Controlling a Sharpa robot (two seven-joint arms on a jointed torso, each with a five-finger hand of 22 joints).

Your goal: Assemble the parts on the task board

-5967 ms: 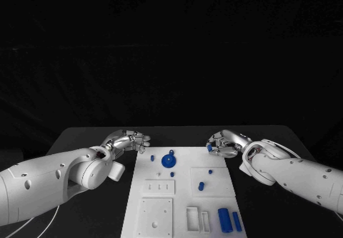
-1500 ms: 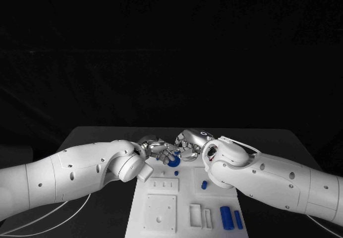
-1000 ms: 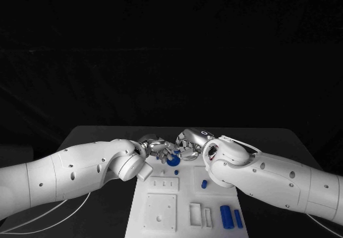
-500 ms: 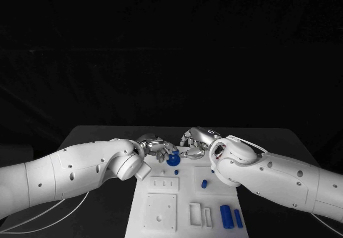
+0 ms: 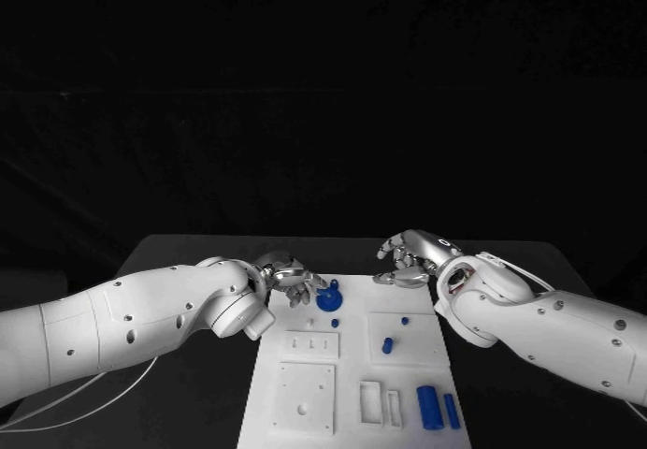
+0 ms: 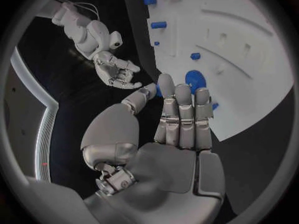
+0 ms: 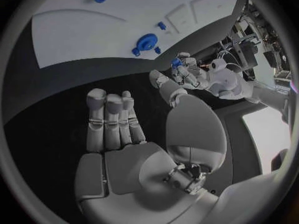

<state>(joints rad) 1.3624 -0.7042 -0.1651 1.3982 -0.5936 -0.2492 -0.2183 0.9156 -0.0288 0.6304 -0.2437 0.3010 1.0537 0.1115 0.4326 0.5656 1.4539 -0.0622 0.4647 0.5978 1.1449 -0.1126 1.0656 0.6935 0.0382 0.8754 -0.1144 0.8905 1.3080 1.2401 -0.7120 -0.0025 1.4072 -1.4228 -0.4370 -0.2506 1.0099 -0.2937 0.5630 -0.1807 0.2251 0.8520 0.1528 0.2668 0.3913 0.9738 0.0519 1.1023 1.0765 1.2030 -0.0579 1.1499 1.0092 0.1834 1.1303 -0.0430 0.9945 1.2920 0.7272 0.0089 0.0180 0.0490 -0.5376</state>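
From the head camera, the right hand (image 5: 411,259) has pulled back from the middle of the task board (image 5: 308,388) and now sits off its far right corner, at about two o'clock from the blue wheel (image 5: 328,300), fingers loosely spread and holding nothing. Half a second ago both hands were crowded over that wheel. The left hand (image 5: 293,278) stays close, at about ten o'clock from the wheel, and a small blue piece (image 5: 295,297) shows at its fingertips. The wheel stands near the board's far edge; other blue parts lie nearer, with two blue cylinders (image 5: 434,408) at the near right.

From the left wrist, that hand's fingers (image 6: 184,115) are straight and side by side, thumb apart; I cannot tell from here whether anything is held. The wheel lies just past the fingertips.

From the right wrist, the palm is open and bare, and across the board the left hand pinches the small blue piece (image 7: 177,62).

To my eye the piece has changed hands, so the left should seat it next.
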